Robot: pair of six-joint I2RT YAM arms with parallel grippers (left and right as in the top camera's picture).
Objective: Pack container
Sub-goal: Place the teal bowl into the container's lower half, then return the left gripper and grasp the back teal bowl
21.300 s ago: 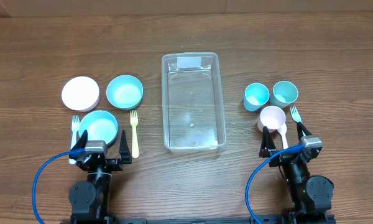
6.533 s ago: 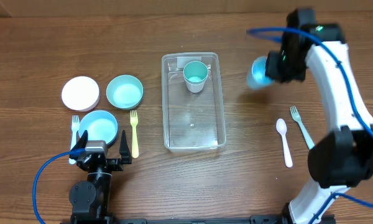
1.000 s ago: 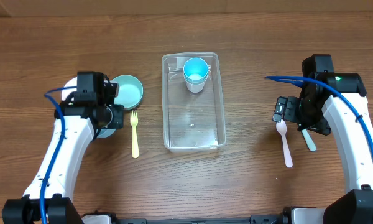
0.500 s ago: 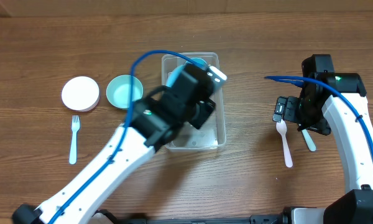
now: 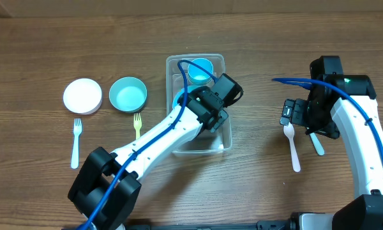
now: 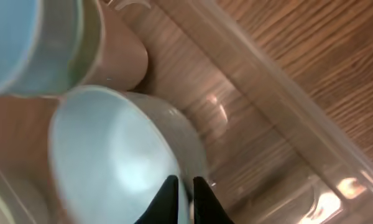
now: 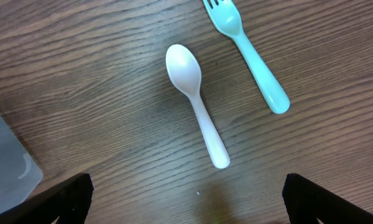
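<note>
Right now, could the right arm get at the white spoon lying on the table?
Probably yes. The right gripper hangs above the white spoon with its fingers spread wide, and nothing covers the spoon. The teal fork lies beside it without touching, so it should not get in the way.

Clear container (image 5: 225, 142) mid-table; holds cups

Counter (image 7: 112, 124) of brown wood, matt and grained, container (image 5: 179, 61) of clear glossy plastic catching glare, bowl (image 6: 105, 162) in my left gripper (image 6: 181, 186) smooth pale-blue plastic, softly shiny, white spoon (image 7: 196, 106) and teal fork (image 7: 255, 68) smooth plastic
</note>
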